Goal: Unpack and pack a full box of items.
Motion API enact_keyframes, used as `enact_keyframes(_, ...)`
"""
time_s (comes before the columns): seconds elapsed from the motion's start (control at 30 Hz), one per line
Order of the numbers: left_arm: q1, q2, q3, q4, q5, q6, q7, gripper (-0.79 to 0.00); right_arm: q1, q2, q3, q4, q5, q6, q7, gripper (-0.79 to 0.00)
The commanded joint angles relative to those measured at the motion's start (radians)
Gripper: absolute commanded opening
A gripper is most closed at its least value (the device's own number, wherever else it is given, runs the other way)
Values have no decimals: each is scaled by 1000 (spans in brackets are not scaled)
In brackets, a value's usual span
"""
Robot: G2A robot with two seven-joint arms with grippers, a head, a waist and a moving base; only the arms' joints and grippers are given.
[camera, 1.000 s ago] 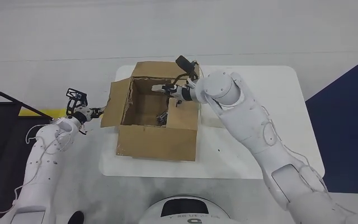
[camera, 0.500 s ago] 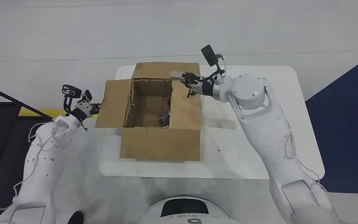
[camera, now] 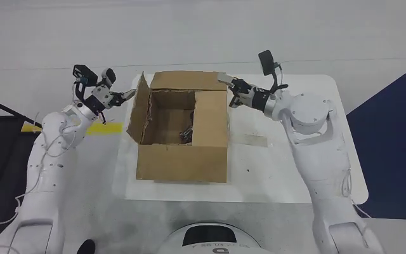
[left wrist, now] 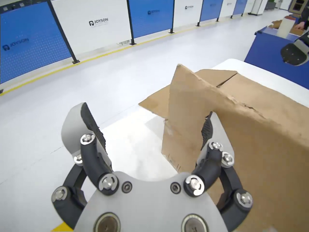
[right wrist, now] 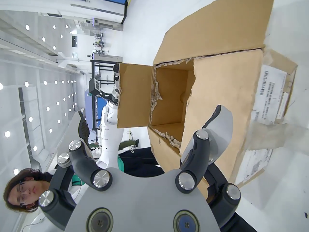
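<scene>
Cardboard box (camera: 181, 162) on the left part of the table (camera: 298, 171), left flap (camera: 136, 111) upright, right flap (camera: 211, 124) folded over half the opening, with a small dark item (camera: 186, 133) inside. At the box's 10 o'clock, left gripper (left wrist: 147, 113), jaws spread just outside the upright flap. At 1 o'clock, right gripper (camera: 228, 89), jaws spread wide, one finger over the back flap's right corner.

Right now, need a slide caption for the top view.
Left pincer and right pincer, both open, flank the half-open cardboard box on the white table.
</scene>
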Motion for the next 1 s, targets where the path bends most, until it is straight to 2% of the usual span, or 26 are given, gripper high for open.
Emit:
enact_keyframes(0.0,-15,-4,30,7,20,-4,-21,0,-32,7,43,-23,9,-2,-2,0)
enact_keyframes(0.13,-38,-7,91,21,145,5,-57,0,-104,19,125,-72,11,7,-39,0)
enact_keyframes(0.27,-57,-12,137,41,215,-10,-27,0,-109,20,132,-76,8,9,-44,0)
enact_keyframes(0.63,-105,-19,181,99,249,-18,25,0,-111,19,139,-61,26,9,-69,0)
enact_keyframes(0.8,-109,-19,191,101,260,-19,32,0,-30,-5,93,166,198,-52,-208,0)
enact_keyframes(0.97,-94,-15,189,86,275,-4,50,0,95,-28,-25,412,220,-124,-270,0)
